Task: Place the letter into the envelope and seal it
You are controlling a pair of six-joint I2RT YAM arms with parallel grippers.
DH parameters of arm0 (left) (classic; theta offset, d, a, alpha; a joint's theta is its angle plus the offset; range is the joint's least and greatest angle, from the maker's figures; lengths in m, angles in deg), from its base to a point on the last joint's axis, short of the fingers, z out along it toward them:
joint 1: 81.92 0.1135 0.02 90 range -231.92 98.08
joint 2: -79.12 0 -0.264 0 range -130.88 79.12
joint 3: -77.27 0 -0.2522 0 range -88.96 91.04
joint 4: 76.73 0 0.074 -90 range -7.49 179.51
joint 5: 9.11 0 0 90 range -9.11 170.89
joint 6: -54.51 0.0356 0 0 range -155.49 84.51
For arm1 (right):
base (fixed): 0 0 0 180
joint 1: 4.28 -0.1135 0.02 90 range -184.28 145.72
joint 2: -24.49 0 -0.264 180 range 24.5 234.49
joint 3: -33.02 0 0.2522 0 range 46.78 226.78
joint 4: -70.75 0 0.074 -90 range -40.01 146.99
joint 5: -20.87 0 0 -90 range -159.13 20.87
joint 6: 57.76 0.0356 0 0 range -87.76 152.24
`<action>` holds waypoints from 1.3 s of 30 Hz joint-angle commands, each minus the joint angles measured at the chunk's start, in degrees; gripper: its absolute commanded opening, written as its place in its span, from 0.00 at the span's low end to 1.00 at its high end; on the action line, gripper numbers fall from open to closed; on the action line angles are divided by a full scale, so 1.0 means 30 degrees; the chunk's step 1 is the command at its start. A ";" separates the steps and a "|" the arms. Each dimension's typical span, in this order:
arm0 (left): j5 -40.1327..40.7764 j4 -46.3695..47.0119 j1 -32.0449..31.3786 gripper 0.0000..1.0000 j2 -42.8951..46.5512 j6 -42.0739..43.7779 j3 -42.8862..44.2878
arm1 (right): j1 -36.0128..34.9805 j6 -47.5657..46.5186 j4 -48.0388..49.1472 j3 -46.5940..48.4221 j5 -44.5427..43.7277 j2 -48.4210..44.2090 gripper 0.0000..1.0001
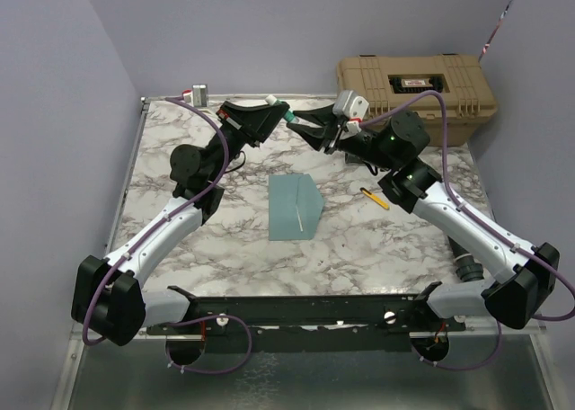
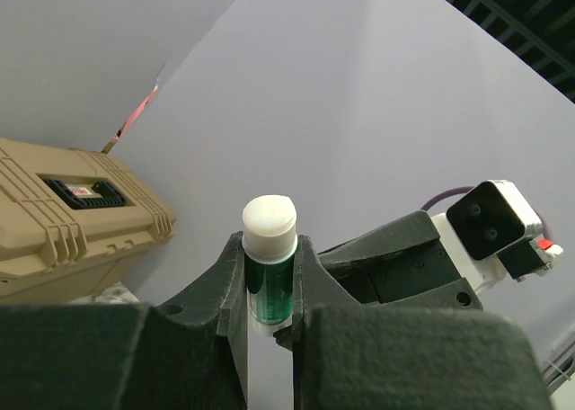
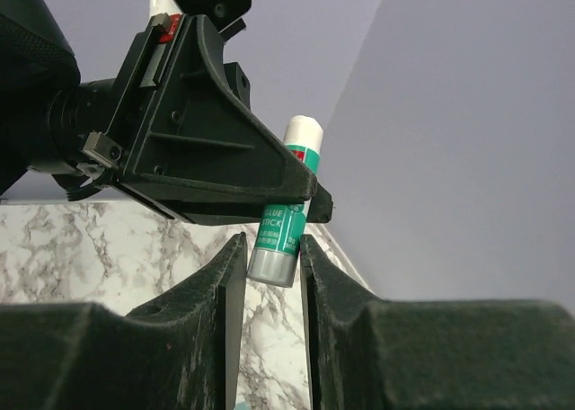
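Overview; 2 wrist close-ups sharing glue stick (image 2: 269,257)

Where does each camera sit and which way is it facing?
Top external: above and behind the bases, looking down at the table, envelope and both arms.
Left wrist: on the left arm, looking along the left pincer gripping the glue stick toward the wall; own fingers and the right arm's camera show.
Right wrist: on the right arm, facing the left pincer; its own right pincer flanks the stick's base.
Shared: both wrist views show the glue stick; top and left wrist show the tan case.
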 commanded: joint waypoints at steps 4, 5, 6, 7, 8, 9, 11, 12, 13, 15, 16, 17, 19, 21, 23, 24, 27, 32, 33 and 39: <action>0.0152 0.0296 0.0018 0.00 0.0405 0.0104 0.0213 | -0.0073 0.0463 0.0915 -0.0288 -0.1883 0.0277 0.40; 0.0153 0.0296 0.0007 0.00 0.0405 0.0131 0.0214 | -0.0079 0.0556 0.0979 -0.0397 -0.1935 0.0229 0.44; 0.0160 0.0296 0.0006 0.00 0.0413 0.0160 0.0214 | -0.0080 0.0695 0.1057 -0.0517 -0.1993 0.0190 0.46; 0.0179 0.0296 0.0021 0.00 0.0432 0.0156 0.0192 | -0.0077 0.0779 0.1081 -0.0583 -0.2066 0.0156 0.47; 0.0182 0.0296 0.0022 0.00 0.0442 0.0141 0.0185 | -0.0076 0.0840 0.1084 -0.0628 -0.2112 0.0137 0.47; 0.0219 0.0304 0.0023 0.00 0.0435 0.0157 0.0185 | -0.0080 0.0918 0.1085 -0.0663 -0.2139 0.0124 0.47; 0.0226 0.0325 0.0022 0.00 0.0435 0.0143 0.0156 | -0.0080 0.0968 0.1088 -0.0722 -0.2233 0.0107 0.43; 0.0246 0.0326 0.0001 0.00 0.0435 0.0147 0.0128 | -0.0066 0.0996 0.1023 -0.0726 -0.2217 0.0120 0.42; 0.0241 0.0326 0.0020 0.00 0.0435 0.0162 0.0126 | -0.0075 0.0943 0.0894 -0.0726 -0.2153 0.0122 0.41; 0.0247 0.0326 0.0021 0.00 0.0427 0.0158 0.0126 | -0.0080 0.0885 0.0843 -0.0801 -0.2115 0.0100 0.38; 0.0242 0.0329 0.0022 0.00 0.0434 0.0163 0.0126 | -0.0080 0.1015 0.0897 -0.0838 -0.2162 0.0068 0.34; 0.0215 0.0348 0.0023 0.00 0.0434 0.0190 0.0126 | -0.0080 0.1104 0.0918 -0.0806 -0.2197 0.0064 0.30; 0.0212 0.0326 0.0023 0.00 0.0460 0.0185 0.0082 | -0.0080 0.1250 0.0686 -0.0591 -0.2111 0.0113 0.18; 0.0141 0.0326 0.0023 0.00 0.0464 0.0268 0.0067 | -0.0080 0.1849 0.0464 -0.0278 -0.1886 0.0226 0.04; 0.0053 0.0369 0.0023 0.00 0.0464 0.0427 0.0067 | -0.0066 0.3370 0.0603 -0.0151 -0.1595 0.0224 0.01; 0.0001 0.0404 0.0023 0.00 0.0489 0.0563 0.0053 | -0.0042 0.4504 0.0790 -0.0120 -0.1361 0.0189 0.01; -0.0175 0.0685 0.0015 0.00 0.0530 0.0921 -0.0031 | 0.0224 0.9459 0.1600 0.0173 0.0276 0.0202 0.01; -0.0456 0.1341 0.0024 0.00 0.0522 0.1078 -0.0232 | 0.1302 2.0859 0.7972 -0.1608 0.0522 0.0668 0.01; -0.0487 0.1423 0.0034 0.00 0.0497 0.1095 -0.0274 | 0.1546 2.2917 0.9083 -0.2049 0.0548 0.0926 0.01; -0.0360 0.1468 0.0023 0.00 0.0551 0.0837 -0.0383 | 0.1853 2.4163 1.0734 -0.1279 0.1539 0.1579 0.01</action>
